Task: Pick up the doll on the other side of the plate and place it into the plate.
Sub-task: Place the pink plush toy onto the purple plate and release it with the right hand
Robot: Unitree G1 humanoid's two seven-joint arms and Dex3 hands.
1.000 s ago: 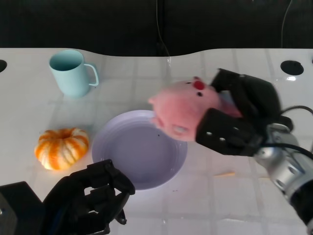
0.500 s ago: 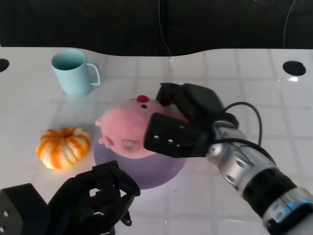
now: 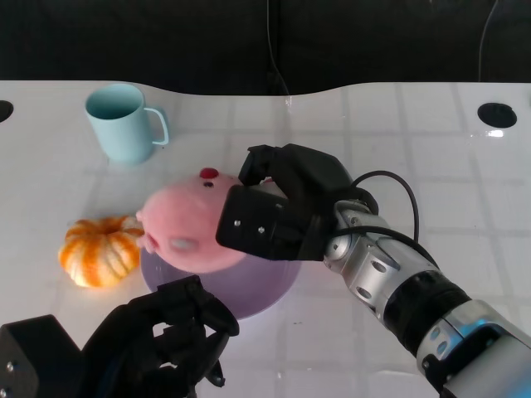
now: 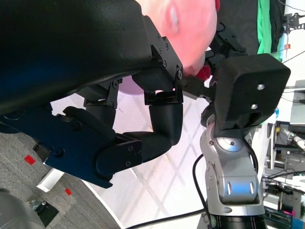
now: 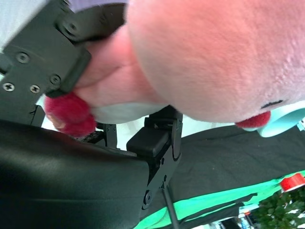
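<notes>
A pink plush doll (image 3: 187,228) with a red tuft hangs over the lavender plate (image 3: 249,294), gripped by my right hand (image 3: 282,211), which reaches in from the right. The doll hides most of the plate's far and left part. In the right wrist view the doll (image 5: 214,62) fills the picture, held between the black fingers (image 5: 52,62). My left hand (image 3: 162,340) sits at the table's near edge, just in front of the plate, fingers curled in with nothing in them. The left wrist view shows those curled fingers (image 4: 143,133), the doll (image 4: 186,28) and my right hand (image 4: 248,90) beyond.
A light-blue mug (image 3: 124,123) stands at the back left. An orange-and-white pumpkin (image 3: 98,250) lies left of the plate, close beside the doll. The white table (image 3: 465,182) runs on to the right, with a dark hole (image 3: 496,114) near its far right edge.
My right hand has carried the doll leftward and toward me, from the plate's far right rim to above its left part. The left hand has stayed put.
</notes>
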